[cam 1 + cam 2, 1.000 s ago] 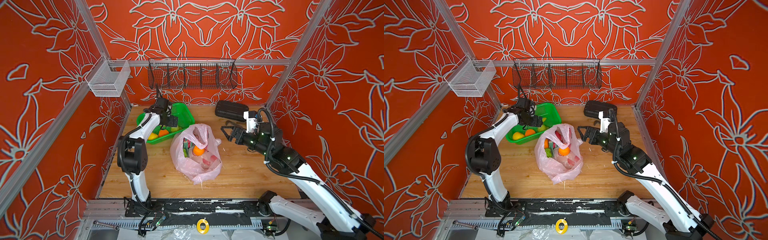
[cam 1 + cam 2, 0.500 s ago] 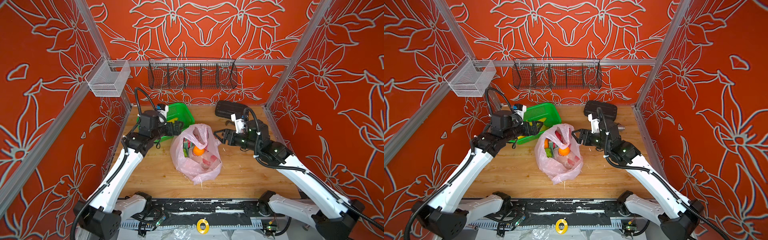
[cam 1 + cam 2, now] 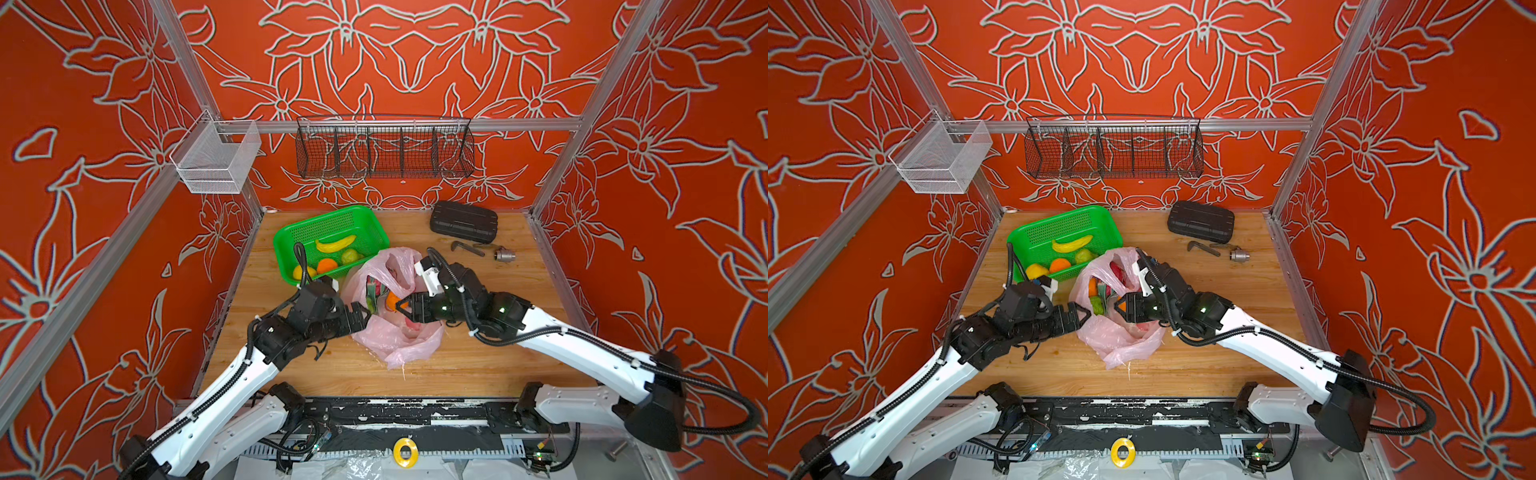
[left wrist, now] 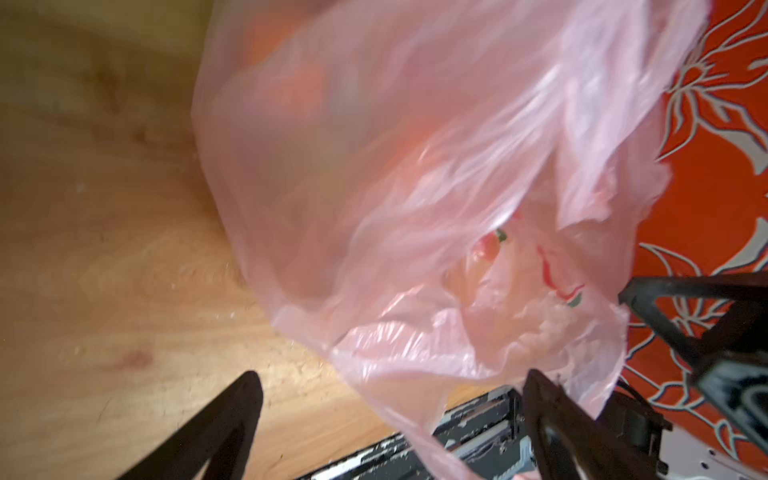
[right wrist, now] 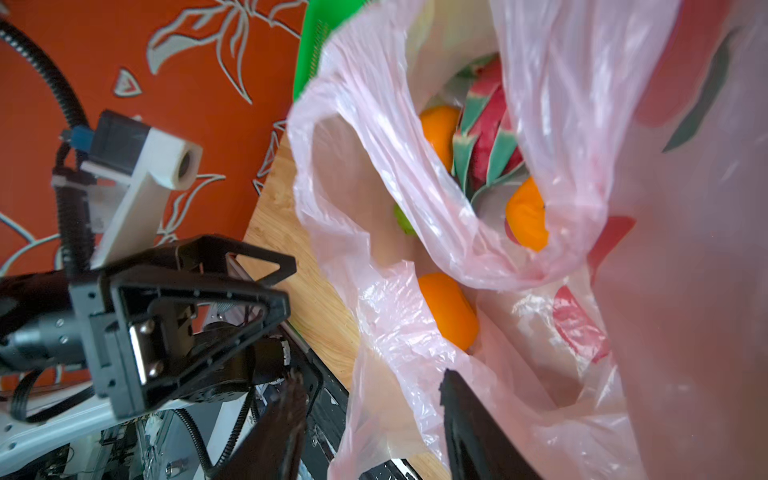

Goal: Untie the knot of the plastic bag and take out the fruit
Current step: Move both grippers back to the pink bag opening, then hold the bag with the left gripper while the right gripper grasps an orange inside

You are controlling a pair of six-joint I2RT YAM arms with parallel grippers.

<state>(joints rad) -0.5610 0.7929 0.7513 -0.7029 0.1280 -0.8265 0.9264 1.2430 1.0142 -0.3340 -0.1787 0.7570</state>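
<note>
- Sitting at the back left of the table, the green basket holds a banana and three pieces of fruit.
- The left gripper is at the bag's left flank with its jaws spread wide. In its wrist view the film hangs just ahead of the fingers.
- The plastic bag lies mid-table, just beside the basket's front corner. Its mouth gapes open, with oranges and a dragon fruit inside.
- The right gripper reaches into that mouth from the right. Its jaws are partly apart with rim film between them, not pressed on it.
- A black case sits at the back right, well apart.
</note>
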